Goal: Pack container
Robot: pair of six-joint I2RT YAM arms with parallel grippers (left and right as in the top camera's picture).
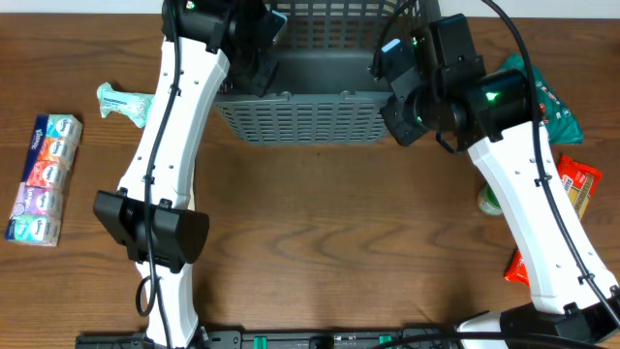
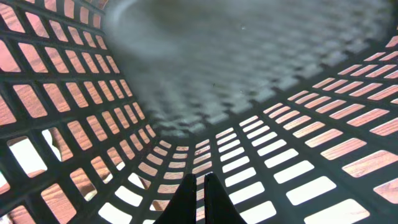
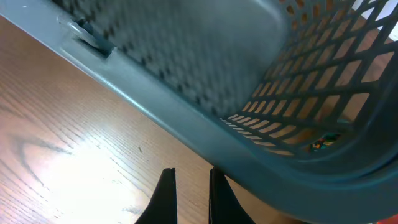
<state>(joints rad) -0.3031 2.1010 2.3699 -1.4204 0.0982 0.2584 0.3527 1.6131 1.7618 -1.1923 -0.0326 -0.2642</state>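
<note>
The left gripper (image 2: 200, 182) is inside the basket (image 2: 298, 186). Its jaws are pressed almost together with nothing visible between them. Lattice wall curves just ahead of and to both sides of the tips, and the solid floor lies further ahead.

The right gripper (image 3: 189, 174) is outside the basket, over the table (image 3: 74, 155). Its jaws stand narrowly apart with only wood showing in the gap. The basket's rim runs across just ahead of the tips, from upper left to lower right.

From overhead, the basket (image 1: 300, 121) sits at the table's far edge, between the two arms.
</note>
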